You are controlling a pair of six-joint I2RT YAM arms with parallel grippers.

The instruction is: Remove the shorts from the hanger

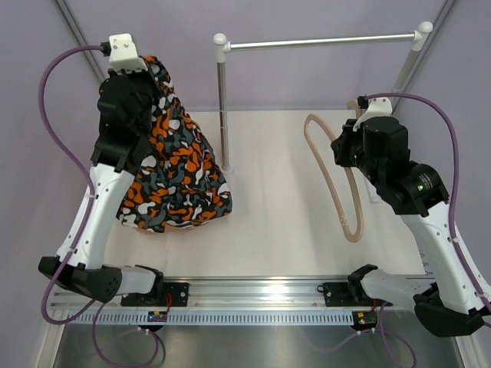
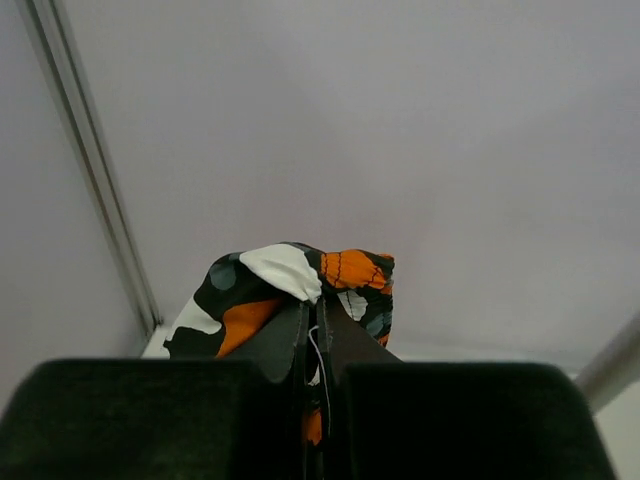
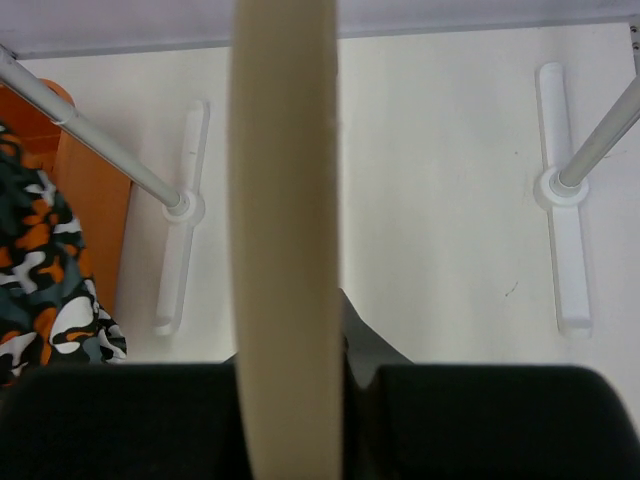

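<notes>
The shorts, printed in orange, black, grey and white, hang from my left gripper at the far left, their lower end hanging over an orange basket. In the left wrist view the left gripper is shut on a bunch of the shorts. The pale beige hanger is apart from the shorts at the right, bare. My right gripper is shut on it; in the right wrist view the right gripper clamps the hanger bar, which crosses the view vertically.
A metal rail with white joints stands at the back on two posts with white feet. The left post stands just right of the shorts. Purple walls enclose the table.
</notes>
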